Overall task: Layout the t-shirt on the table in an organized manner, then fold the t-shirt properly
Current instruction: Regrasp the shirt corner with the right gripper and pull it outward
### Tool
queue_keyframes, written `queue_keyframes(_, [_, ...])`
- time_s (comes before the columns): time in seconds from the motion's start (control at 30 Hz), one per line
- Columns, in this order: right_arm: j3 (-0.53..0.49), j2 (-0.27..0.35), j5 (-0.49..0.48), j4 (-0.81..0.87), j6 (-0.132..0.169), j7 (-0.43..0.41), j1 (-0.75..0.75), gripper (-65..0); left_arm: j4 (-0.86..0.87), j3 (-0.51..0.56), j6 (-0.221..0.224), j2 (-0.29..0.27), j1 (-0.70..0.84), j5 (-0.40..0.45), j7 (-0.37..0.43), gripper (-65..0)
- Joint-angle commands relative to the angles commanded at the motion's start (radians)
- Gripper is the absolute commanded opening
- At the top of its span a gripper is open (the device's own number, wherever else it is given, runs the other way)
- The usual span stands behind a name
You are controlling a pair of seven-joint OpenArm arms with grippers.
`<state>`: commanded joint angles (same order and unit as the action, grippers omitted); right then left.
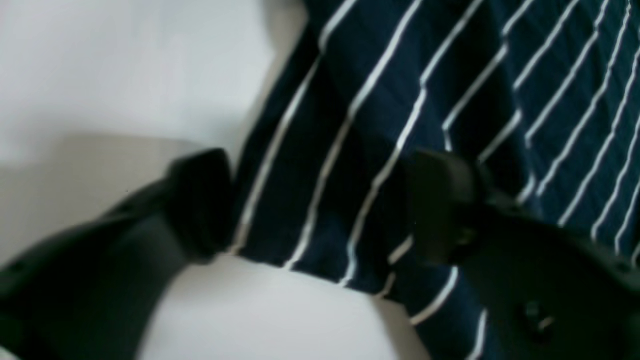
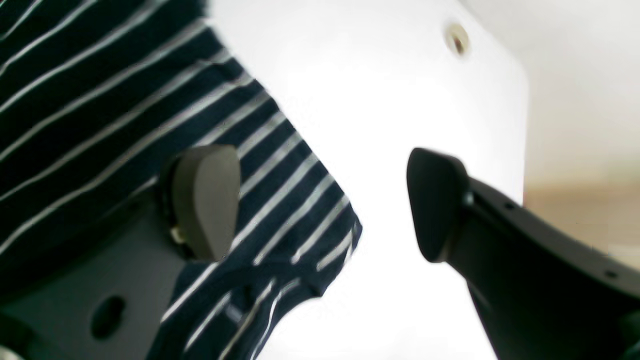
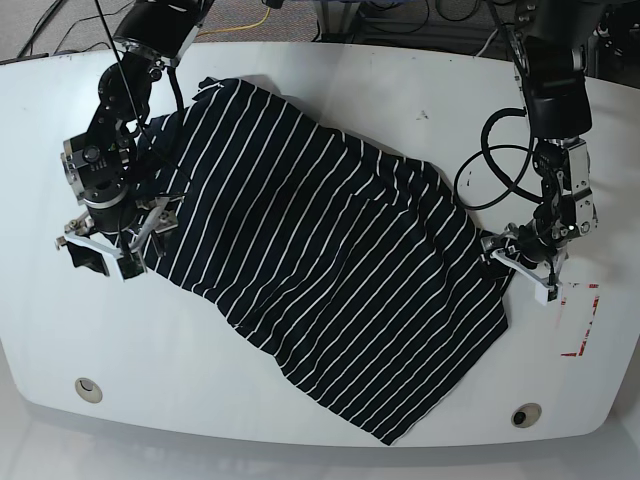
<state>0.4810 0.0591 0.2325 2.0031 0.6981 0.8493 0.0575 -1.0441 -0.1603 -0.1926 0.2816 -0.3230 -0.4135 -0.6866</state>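
Spread wide, both dark grippers, left (image 1: pixel 320 205) and right (image 2: pixel 322 202), straddling edges of navy white-striped t-shirt (image 3: pixel 320 240) on glossy white table (image 3: pixel 300 420).

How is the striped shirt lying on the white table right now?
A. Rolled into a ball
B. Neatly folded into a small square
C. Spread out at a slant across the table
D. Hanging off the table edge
C: in the base view the t-shirt lies opened out, running diagonally over the table.
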Motion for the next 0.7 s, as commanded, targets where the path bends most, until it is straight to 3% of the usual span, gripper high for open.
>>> queue_keyframes(0.33, [0.032, -0.002, 0.0, 0.002, 0.0, 0.031, -0.008, -16.0, 0.0, 0.0, -0.006, 0.038, 0.0, 0.098, -0.034, -25.4])
queue_keyframes(0.6, [0.068, -0.002, -0.002, 0.009, 0.0, 0.034, -0.005, -16.0, 0.002, 0.002, -0.009, 0.04, 0.0, 0.127, -0.04, -25.4])
queue_keyframes(0.7, [0.068, -0.002, -0.002, 0.009, 0.0, 0.034, -0.005, -16.0, 0.002, 0.002, -0.037, 0.04, 0.0, 0.127, -0.04, -25.3])
